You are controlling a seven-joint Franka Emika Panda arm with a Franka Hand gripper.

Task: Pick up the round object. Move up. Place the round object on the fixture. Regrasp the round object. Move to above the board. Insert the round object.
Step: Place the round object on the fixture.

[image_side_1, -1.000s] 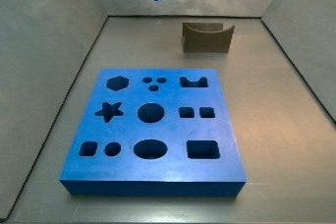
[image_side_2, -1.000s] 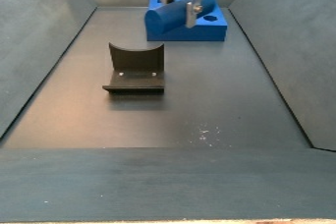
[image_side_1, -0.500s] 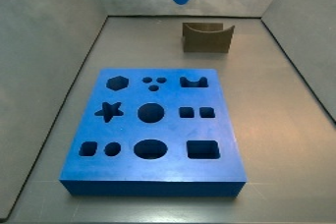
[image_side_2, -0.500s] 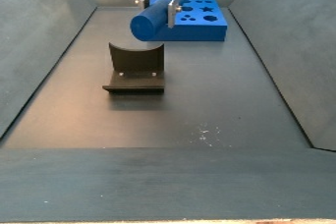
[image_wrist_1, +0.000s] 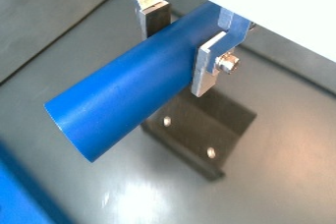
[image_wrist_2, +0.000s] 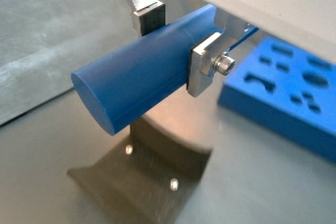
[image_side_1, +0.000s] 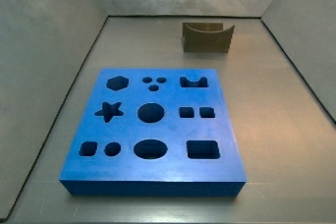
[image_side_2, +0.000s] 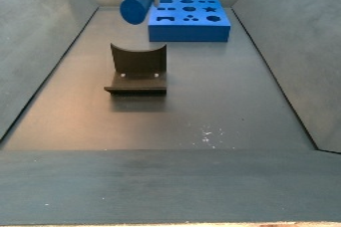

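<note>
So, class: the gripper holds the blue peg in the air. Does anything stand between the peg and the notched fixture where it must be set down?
Nothing visible does. The gripper holds the round object lying level, and in both wrist views the fixture sits below it with only open air between. Its notch is empty. The board lies off to one side.

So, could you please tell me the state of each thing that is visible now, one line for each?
gripper: shut on the round object, raised above the floor.
round object: held between the fingers, lying roughly level in the air, not on anything.
fixture: standing on the floor, notch empty, below the gripper in both wrist views.
board: flat on the floor, all holes empty.
</note>
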